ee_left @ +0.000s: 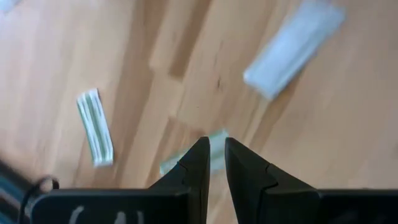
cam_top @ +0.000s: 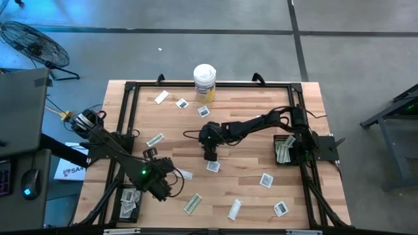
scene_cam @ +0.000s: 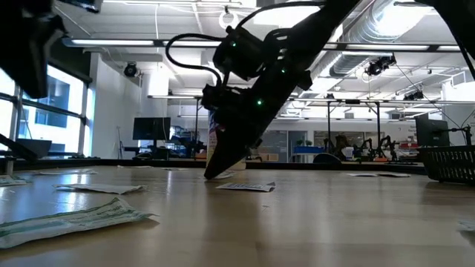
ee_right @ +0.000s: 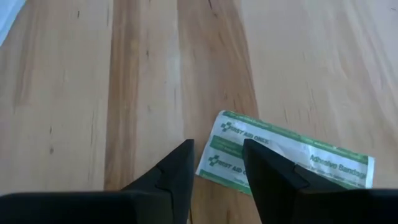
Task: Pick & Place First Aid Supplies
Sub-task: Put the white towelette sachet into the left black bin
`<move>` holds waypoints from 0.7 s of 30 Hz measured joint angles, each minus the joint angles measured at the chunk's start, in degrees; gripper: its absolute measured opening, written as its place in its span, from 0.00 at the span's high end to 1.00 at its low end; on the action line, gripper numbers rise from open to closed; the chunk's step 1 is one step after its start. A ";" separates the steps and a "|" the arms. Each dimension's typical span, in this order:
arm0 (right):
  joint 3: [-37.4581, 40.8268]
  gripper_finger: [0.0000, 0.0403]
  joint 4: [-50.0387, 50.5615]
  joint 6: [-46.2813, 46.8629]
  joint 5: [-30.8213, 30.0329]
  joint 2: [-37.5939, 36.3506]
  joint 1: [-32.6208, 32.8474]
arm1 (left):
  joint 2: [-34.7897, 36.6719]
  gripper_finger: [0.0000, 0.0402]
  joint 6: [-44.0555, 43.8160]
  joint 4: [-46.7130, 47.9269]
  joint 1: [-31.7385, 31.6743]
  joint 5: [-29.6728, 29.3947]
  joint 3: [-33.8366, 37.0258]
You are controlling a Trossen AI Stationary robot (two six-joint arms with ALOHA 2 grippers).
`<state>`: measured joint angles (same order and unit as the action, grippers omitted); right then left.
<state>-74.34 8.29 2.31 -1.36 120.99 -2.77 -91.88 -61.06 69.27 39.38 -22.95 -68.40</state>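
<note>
Your right gripper (ee_right: 217, 152) hung spread over a white, green-striped bandage wrapper (ee_right: 292, 158), flat on the table (ee_right: 124, 74); your left gripper (ee_left: 216, 149) nearly shut, empty.

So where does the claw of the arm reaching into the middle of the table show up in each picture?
High view: the right gripper is at the table's centre, open.
Low view: left of centre, tips down near the wood.
Right wrist view: its own two fingers at the bottom.
Left wrist view: not in it.
Shared landmark: the packet lying just past its tips.
</note>
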 joint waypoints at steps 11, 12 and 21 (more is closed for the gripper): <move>0.04 0.91 0.56 -2.34 -3.72 0.07 0.64 | 0.00 0.88 6.55 -21.18 0.00 -14.38 10.09; 0.04 0.94 0.52 -2.32 -3.78 0.09 0.64 | 0.00 0.88 7.11 -23.61 0.00 -15.49 11.18; 0.28 0.99 1.06 0.50 -3.30 -1.19 1.02 | 0.00 0.88 13.14 -33.71 0.00 -24.99 15.98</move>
<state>-74.06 9.35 2.81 -4.66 119.80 -1.75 -91.88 -47.92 35.56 39.38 -47.94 -52.42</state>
